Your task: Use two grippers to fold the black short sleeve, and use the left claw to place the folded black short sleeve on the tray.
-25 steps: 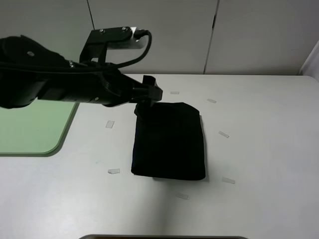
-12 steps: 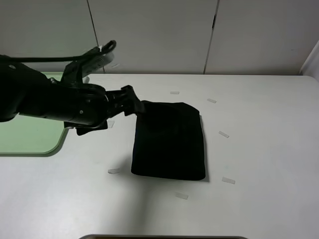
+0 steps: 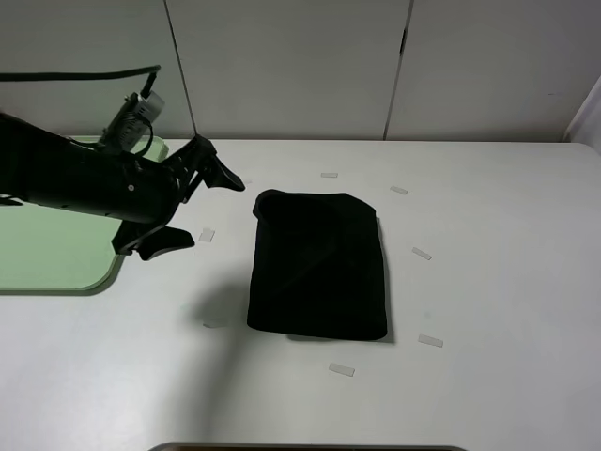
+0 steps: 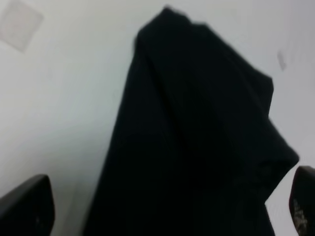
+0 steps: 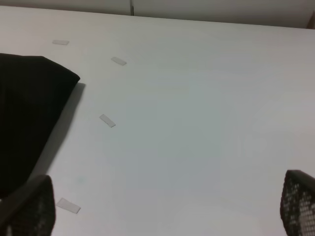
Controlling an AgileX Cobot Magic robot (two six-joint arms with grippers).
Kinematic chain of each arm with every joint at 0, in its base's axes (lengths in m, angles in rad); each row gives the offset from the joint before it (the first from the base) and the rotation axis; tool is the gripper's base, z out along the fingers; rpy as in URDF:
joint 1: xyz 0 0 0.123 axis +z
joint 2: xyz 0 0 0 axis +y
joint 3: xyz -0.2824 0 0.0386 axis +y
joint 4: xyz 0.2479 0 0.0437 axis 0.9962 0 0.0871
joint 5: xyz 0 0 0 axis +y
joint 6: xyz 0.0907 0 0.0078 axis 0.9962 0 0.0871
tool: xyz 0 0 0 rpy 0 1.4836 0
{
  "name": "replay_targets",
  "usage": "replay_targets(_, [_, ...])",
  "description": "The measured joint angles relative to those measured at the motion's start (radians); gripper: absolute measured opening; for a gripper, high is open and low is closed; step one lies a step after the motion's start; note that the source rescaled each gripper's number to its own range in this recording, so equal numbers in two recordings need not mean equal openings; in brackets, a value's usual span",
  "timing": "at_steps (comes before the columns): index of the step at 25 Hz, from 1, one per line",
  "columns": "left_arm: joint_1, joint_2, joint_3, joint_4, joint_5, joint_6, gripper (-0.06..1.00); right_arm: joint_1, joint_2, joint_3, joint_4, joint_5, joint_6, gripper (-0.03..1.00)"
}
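Note:
The black short sleeve (image 3: 319, 268) lies folded in a rectangle on the white table, near the middle. My left gripper (image 3: 192, 207) is open and empty, hovering just left of the shirt's far left corner, between the shirt and the green tray (image 3: 56, 254). The left wrist view shows the shirt (image 4: 197, 147) below and ahead, with both fingertips (image 4: 24, 209) wide apart. My right gripper (image 5: 162, 206) is open and empty over bare table, right of the shirt's edge (image 5: 24, 108). It is out of the exterior high view.
Several small tape strips (image 3: 421, 254) lie scattered on the table (image 3: 498, 282) around the shirt. White cabinet doors (image 3: 291, 66) stand behind the table. A dark edge (image 3: 310, 447) shows at the front of the table.
My left arm has drawn back to the left, away from the shirt's far left corner, and its fingers now stand spread. The shirt has stayed folded in place.

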Motion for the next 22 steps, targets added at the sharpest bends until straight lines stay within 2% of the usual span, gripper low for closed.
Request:
replay_targets(1, [0.002, 0.032, -0.006, -0.065, 0.027, 0.053, 0.95, 0.0, 0.0, 0.0, 0.0, 0.0, 0.0, 1.0])
replay_targets(3, [0.003, 0.099, -0.032, -0.125, 0.09, 0.149, 0.94, 0.0, 0.0, 0.0, 0.0, 0.0, 0.0, 1.0])
replay_targets(9, [0.003, 0.245, -0.137, -0.15, 0.185, 0.218, 0.92, 0.0, 0.0, 0.0, 0.0, 0.0, 0.0, 1.0])
replay_targets(13, [0.003, 0.302, -0.198, -0.151, 0.191, 0.238, 0.88, 0.0, 0.0, 0.0, 0.0, 0.0, 0.0, 1.0])
replay_targets(16, [0.003, 0.328, -0.233, -0.153, 0.193, 0.252, 0.74, 0.0, 0.0, 0.0, 0.0, 0.0, 0.0, 1.0])
replay_targets(22, [0.003, 0.337, -0.291, -0.153, 0.204, 0.29, 0.25, 0.0, 0.0, 0.0, 0.0, 0.0, 0.0, 1.0])
